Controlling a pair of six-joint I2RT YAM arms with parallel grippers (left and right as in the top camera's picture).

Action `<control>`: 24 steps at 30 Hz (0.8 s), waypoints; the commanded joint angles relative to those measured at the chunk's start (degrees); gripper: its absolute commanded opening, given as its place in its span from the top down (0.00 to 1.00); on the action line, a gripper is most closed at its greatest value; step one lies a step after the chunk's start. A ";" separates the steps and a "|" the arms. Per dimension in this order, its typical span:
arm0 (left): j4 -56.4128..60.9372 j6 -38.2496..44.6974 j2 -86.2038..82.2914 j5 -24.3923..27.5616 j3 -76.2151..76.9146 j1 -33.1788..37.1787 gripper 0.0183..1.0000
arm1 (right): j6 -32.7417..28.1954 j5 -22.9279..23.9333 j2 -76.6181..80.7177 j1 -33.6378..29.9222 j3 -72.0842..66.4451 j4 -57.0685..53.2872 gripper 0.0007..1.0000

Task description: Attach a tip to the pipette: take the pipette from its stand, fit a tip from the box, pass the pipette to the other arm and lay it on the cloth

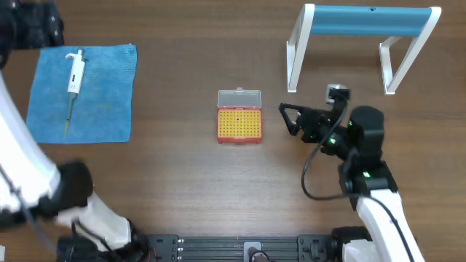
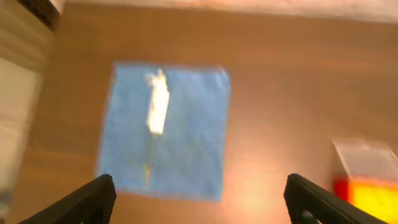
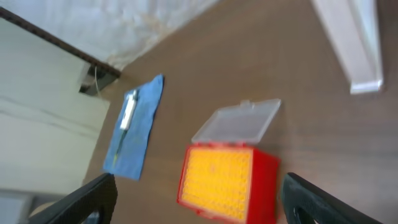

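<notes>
Step in hand: the last one, laying down, which I judge done. The pipette (image 1: pixel 74 73) lies flat on the cloth (image 1: pixel 109 102), head toward 12 o'clock, with its fitted tip (image 1: pixel 68 122) pointing to 6 o'clock, a touch off straight. The stand (image 1: pixel 364 22) holds nothing.

Tools: the left gripper (image 2: pixel 199 182) hangs above the cloth with fingers spread wide and nothing between them. The right gripper (image 1: pixel 286 121) is likewise spread and empty, sitting at 3 o'clock of the tip box (image 1: pixel 239 124), near it but apart.

Next move, as judged: none on the pipette itself. Both arms need only pull clear toward their bases without brushing the cloth or the box.

Layout, top view, from the box: cloth well apart at about 10 o'clock, stand at about 2 o'clock.

Materials and shapes:
- Pipette: white hard plastic, slender, thicker at the head and tapering. The tip is a thin yellowish cone.
- Cloth: blue, soft, roughly rectangular, with slightly uneven edges. It lies flat.
- Box: red base with a yellow rack of fine holes. The clear hinged lid is folded open toward 12 o'clock.
- Stand: white legs carrying a blue crossbar.
- Table (image 1: pixel 182 189): brown wood grain, matte.
</notes>
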 commanded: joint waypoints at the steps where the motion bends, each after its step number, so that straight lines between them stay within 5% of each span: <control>1: -1.03 -4.63 -26.12 5.62 -31.23 -2.23 0.12 | -17.05 3.28 -13.55 -0.76 0.11 -8.79 0.15; 6: 1.90 -15.32 -53.00 5.57 -65.44 -3.54 0.12 | -25.49 3.32 -25.20 -0.74 -1.31 -19.98 0.15; 12: 18.58 -23.87 -74.86 5.53 -89.50 -3.54 0.12 | -26.01 17.20 -29.83 -0.74 -3.65 -20.50 0.14; 14: 20.04 -23.87 -76.11 5.53 -91.36 -3.54 0.12 | -25.99 20.24 -29.75 -0.74 -3.65 -21.20 0.14; 24: 19.91 -23.85 -76.00 5.51 -91.65 -3.56 0.12 | -25.99 20.37 -29.75 -0.74 -3.65 -34.47 0.14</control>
